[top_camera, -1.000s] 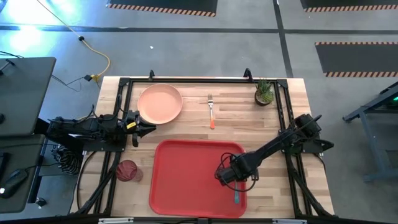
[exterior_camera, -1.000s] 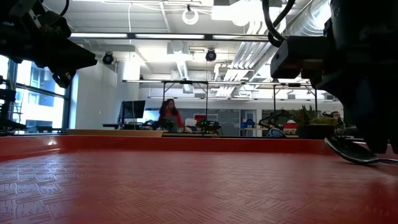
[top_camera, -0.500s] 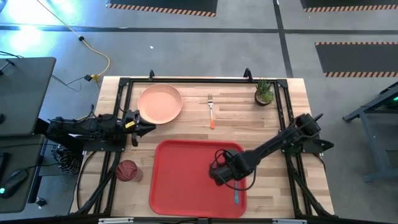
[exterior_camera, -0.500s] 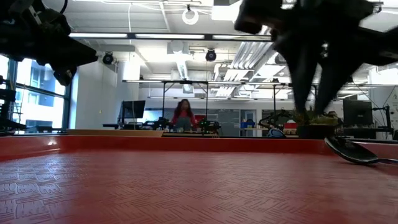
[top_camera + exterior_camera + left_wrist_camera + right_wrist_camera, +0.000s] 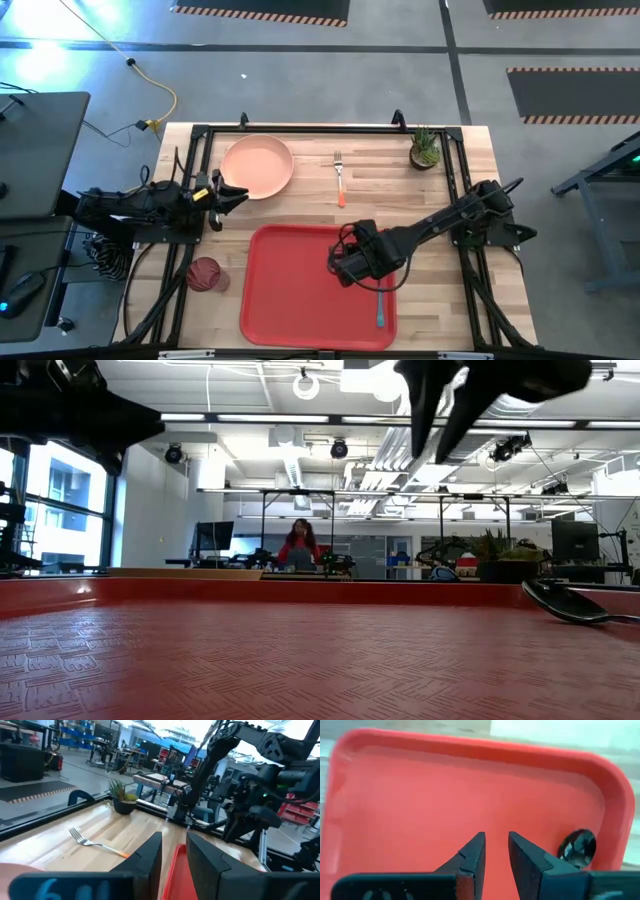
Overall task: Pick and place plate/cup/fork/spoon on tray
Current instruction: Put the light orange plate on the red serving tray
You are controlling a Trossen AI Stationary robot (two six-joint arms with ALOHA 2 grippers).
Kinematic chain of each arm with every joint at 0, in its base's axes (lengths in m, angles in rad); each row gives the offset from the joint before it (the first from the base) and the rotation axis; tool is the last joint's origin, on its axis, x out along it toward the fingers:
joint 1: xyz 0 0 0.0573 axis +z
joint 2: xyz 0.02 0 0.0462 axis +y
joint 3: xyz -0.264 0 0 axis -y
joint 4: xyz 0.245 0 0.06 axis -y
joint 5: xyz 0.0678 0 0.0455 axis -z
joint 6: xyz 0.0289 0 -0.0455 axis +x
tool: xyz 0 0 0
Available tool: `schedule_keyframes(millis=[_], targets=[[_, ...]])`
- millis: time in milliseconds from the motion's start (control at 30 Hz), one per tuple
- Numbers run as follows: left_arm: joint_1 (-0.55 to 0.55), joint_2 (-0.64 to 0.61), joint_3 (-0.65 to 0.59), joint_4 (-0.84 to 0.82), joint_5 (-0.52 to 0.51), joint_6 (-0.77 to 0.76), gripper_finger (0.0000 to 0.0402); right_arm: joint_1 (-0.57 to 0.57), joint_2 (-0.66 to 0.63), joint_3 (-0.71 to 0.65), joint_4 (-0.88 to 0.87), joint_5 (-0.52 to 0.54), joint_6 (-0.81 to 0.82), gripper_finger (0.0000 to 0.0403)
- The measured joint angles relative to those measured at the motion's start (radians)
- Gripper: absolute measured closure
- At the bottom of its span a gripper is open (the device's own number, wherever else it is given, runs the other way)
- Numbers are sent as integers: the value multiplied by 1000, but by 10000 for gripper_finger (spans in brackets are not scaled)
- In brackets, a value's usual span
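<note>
The red tray (image 5: 290, 300) lies at the table's near middle. The spoon (image 5: 380, 308) lies on its right part, and its dark bowl shows in the low view (image 5: 565, 603). My right gripper (image 5: 337, 267) hovers open and empty over the tray's middle, left of the spoon; it also shows in the right wrist view (image 5: 496, 845). The peach plate (image 5: 258, 166) and the fork (image 5: 340, 178) lie on the wood at the far side. The dark-red cup (image 5: 204, 273) stands left of the tray. My left gripper (image 5: 243, 192) is open and empty just near-left of the plate.
A small potted plant (image 5: 424, 148) stands at the table's far right corner. A black frame (image 5: 300, 128) runs along the table's edges. A person (image 5: 299, 547) is far back in the room. Bare wood lies between the fork and the plant.
My right gripper has risen from beside the spoon and gone toward the table's left and far edge over the tray. The spoon stays flat on the tray. My left gripper has lifted a little and edged toward the far edge, beside the plate.
</note>
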Motion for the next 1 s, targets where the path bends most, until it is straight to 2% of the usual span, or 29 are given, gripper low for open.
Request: schedule_keyframes(millis=[233,400,500,600,700,867,1000], targets=[[0,0,8,106,0,-44,298,-23,0,93,-60,72,-75,327],[0,22,77,102,11,52,298,-39,0,143,-88,89,-107,327],[0,70,134,83,16,119,298,-44,0,169,-94,147,-127,327],[0,143,200,11,17,167,298,-50,0,199,-96,208,-156,327],[0,242,279,-135,16,203,298,-58,0,235,-100,246,-203,327],[8,427,410,-389,-42,247,298,-76,0,304,-113,252,-300,327],[51,550,482,-464,-58,246,298,-97,0,358,-144,252,-380,327]])
